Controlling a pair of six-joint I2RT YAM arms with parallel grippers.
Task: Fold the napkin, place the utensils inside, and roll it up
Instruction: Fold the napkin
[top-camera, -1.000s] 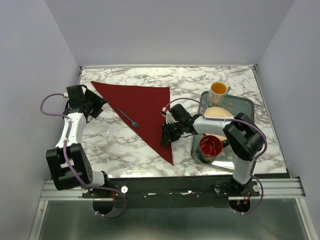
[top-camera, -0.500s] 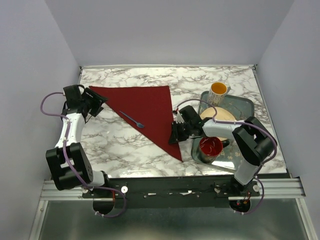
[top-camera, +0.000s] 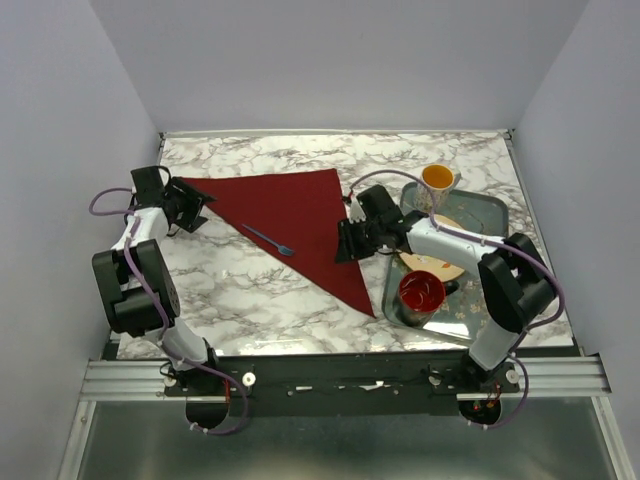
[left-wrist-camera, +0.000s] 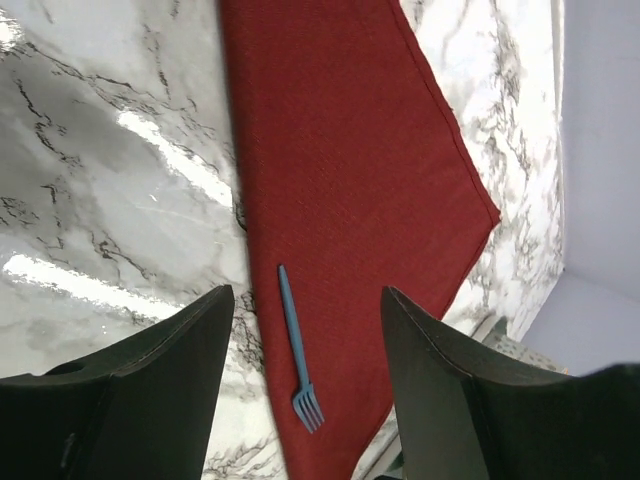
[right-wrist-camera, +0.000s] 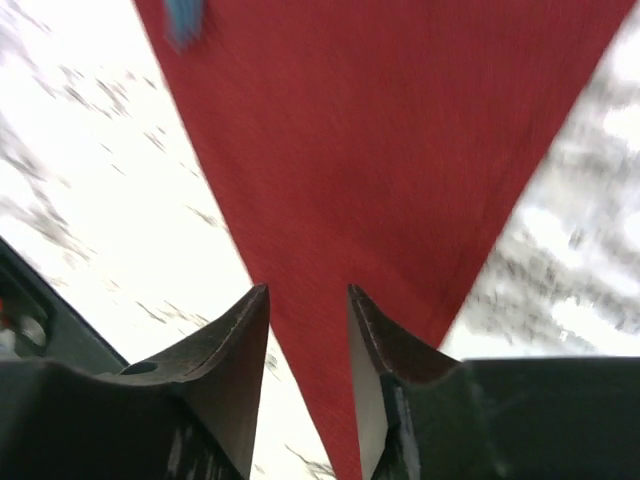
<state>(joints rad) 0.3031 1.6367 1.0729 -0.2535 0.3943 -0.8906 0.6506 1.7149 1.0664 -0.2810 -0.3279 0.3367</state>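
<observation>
The maroon napkin (top-camera: 300, 225) lies flat on the marble table as a folded triangle, its long point toward the near right. A slim blue fork (top-camera: 268, 240) rests on it near the left fold edge. My left gripper (top-camera: 192, 207) hovers open at the napkin's far-left corner. In the left wrist view the fork (left-wrist-camera: 297, 350) and napkin (left-wrist-camera: 350, 180) show between the wide-apart fingers of the left gripper (left-wrist-camera: 305, 292). My right gripper (top-camera: 347, 243) is at the napkin's right edge. In its wrist view the right gripper (right-wrist-camera: 307, 290) is open, with the napkin (right-wrist-camera: 380, 150) lying below the gap.
A grey tray (top-camera: 492, 212) stands at the right, holding a beige plate (top-camera: 445, 268) and a red mug (top-camera: 421, 292). A mug with a yellow inside (top-camera: 437, 180) sits at the tray's far corner. White walls close in the table on three sides.
The napkin and fork have slid right, the near point ending closer to the tray. My right gripper moved right and away, and its jaws spread. The left gripper lowered slightly.
</observation>
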